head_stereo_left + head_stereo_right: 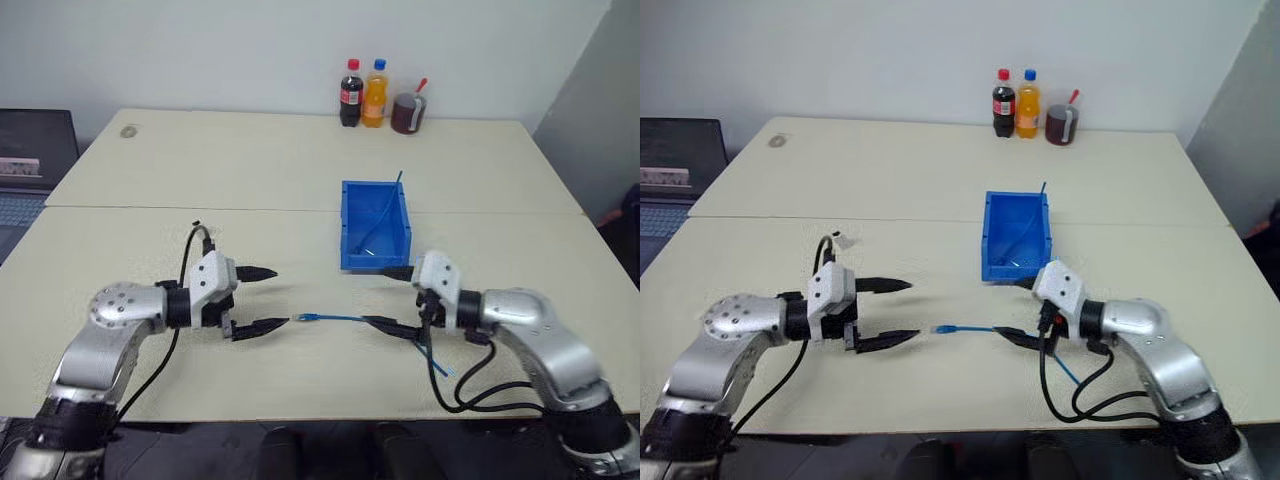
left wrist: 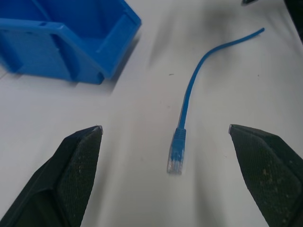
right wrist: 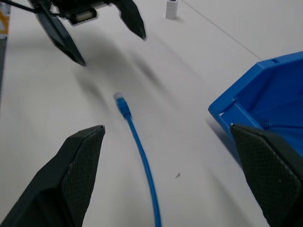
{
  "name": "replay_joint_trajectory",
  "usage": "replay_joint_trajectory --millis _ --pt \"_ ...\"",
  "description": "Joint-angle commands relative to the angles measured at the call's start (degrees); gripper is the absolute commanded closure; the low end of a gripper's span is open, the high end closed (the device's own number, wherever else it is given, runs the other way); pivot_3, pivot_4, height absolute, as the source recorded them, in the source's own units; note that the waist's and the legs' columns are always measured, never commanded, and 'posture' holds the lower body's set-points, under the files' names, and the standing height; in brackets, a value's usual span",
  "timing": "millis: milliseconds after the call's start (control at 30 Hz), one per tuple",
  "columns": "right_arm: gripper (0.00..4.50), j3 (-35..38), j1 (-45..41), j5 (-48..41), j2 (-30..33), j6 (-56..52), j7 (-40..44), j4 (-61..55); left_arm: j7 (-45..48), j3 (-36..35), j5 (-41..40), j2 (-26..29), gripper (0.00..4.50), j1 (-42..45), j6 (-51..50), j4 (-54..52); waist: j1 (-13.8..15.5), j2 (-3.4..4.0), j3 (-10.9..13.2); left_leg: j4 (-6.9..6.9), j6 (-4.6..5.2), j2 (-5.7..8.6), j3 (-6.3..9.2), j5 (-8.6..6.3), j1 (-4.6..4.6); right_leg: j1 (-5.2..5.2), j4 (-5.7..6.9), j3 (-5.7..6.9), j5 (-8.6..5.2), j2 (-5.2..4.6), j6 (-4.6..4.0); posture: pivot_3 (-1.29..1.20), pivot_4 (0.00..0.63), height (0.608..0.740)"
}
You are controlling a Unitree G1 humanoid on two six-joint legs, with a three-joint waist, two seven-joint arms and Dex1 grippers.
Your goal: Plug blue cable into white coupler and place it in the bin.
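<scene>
Lying loose on the table [image 1: 150, 260], blue cable [image 1: 330, 318] between left gripper [image 1: 262, 298] and right gripper [image 1: 388, 297]; both jaws spread, empty

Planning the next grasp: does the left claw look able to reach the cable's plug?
Probably yes. The left claw is open and faces the blue cable, whose plug lies on bare table just beyond its fingertips.

This is looking like an office or lab room: two pale tables [image 1: 250, 170] are sitting pushed together against a plain white wall. A laptop [image 1: 30, 160] is sitting at the frame's left edge, and drink bottles [image 1: 362, 93] are standing at top centre.
</scene>
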State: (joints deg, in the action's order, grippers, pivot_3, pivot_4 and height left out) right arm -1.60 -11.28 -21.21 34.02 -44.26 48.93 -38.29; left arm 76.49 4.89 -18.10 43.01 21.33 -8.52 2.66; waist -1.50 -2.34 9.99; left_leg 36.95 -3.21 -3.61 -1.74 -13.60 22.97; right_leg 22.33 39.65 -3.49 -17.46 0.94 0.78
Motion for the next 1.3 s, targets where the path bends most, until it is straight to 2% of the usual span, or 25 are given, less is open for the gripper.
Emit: replay_joint_trajectory --millis 33,267,533,700,1267,1300 --pt "0.06 7.65 6.46 -5.60 1.70 -9.42 -4.49 -12.39 9.56 7.75 4.41 -3.06 0.00 7.16 7.68 10.88 0.00 0.00 0.00 0.00 0.00 0.00 0.01 0.00 0.00 0.00 0.00 -0.01 0.00 0.00 0.00 0.00 0.150 0.740" --pt "0.06 13.66 16.27 -7.62 0.58 -14.89 -13.82 -21.41 14.45 12.96 10.79 -9.12 0.00 15.39 22.12 31.27 -0.87 -0.01 0.00 -0.03 0.02 0.01 0.06 -0.03 0.05 0.04 -0.04 -0.13 -0.04 0.07 0.03 0.00 0.150 0.740" --pt "0.06 15.53 22.04 -14.39 3.56 -10.35 -24.08 -21.71 15.45 13.95 14.74 -10.37 0.00 18.88 28.78 42.30 -0.47 -0.08 -0.11 0.07 0.02 0.03 0.03 -0.03 -0.06 -0.11 0.01 -0.14 -0.11 0.02 0.41 0.00 0.150 0.740" --pt "0.00 16.45 23.90 -17.74 5.58 -8.09 -28.90 -21.71 15.77 13.97 15.11 -9.05 0.72 18.25 28.42 42.54 -0.70 -0.09 -0.23 0.08 0.11 0.02 0.01 0.04 -0.14 -0.14 0.03 -0.21 0.00 0.03 0.49 0.00 0.150 0.740" --pt "0.00 17.41 25.13 -25.35 10.78 -5.93 -34.52 -21.71 15.09 12.24 14.42 -2.71 4.27 11.76 20.05 32.29 -1.97 -0.04 -0.30 0.01 0.12 -0.06 0.02 0.05 -0.18 -0.10 0.04 -0.33 0.00 0.06 0.49 0.00 0.150 0.740" --pt "0.00 17.46 25.14 -25.49 10.86 -5.95 -34.54 -21.71 15.08 12.17 14.39 -2.43 4.27 11.48 19.81 31.92 -1.98 -0.04 -0.30 0.01 0.12 -0.06 0.02 0.05 -0.18 -0.10 0.04 -0.32 0.00 0.06 0.48 0.00 0.150 0.740"
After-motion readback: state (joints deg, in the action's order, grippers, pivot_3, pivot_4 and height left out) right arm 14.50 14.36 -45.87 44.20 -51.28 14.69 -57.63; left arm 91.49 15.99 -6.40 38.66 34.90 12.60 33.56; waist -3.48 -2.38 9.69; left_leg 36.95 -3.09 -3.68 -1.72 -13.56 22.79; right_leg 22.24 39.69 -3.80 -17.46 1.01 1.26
